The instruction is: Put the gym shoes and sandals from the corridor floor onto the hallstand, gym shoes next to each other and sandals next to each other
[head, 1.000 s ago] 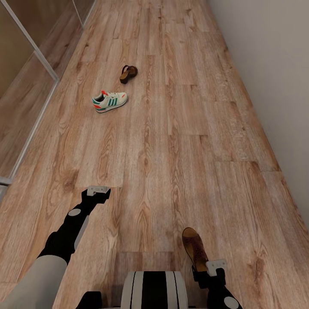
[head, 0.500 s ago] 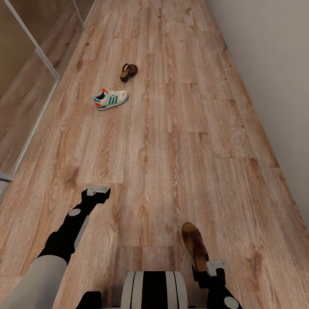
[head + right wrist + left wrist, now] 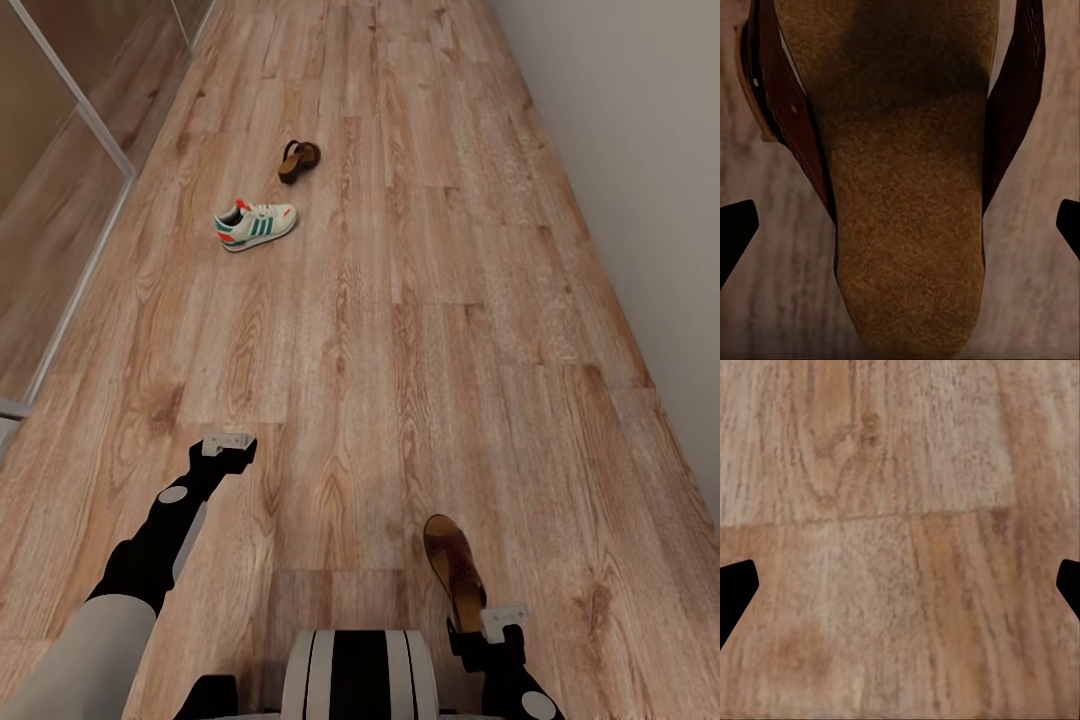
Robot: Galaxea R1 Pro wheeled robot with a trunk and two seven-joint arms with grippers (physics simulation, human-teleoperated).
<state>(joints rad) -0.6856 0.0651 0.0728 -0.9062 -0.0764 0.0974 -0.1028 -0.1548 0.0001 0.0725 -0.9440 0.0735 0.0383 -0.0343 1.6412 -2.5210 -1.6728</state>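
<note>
From the head camera I see the corridor floor running up the frame, with a pale wall along the right edge and a glass-panelled partition at the upper left. In the upper left-centre a gym shoe lies on the planks, and a sandal sits a little above and to its right, the two apart. At the bottom, my left gripper hangs over bare floor at lower left, while my right gripper at lower right hangs open over the heel end of a second sandal on the floor, toe pointing up the frame.
</note>
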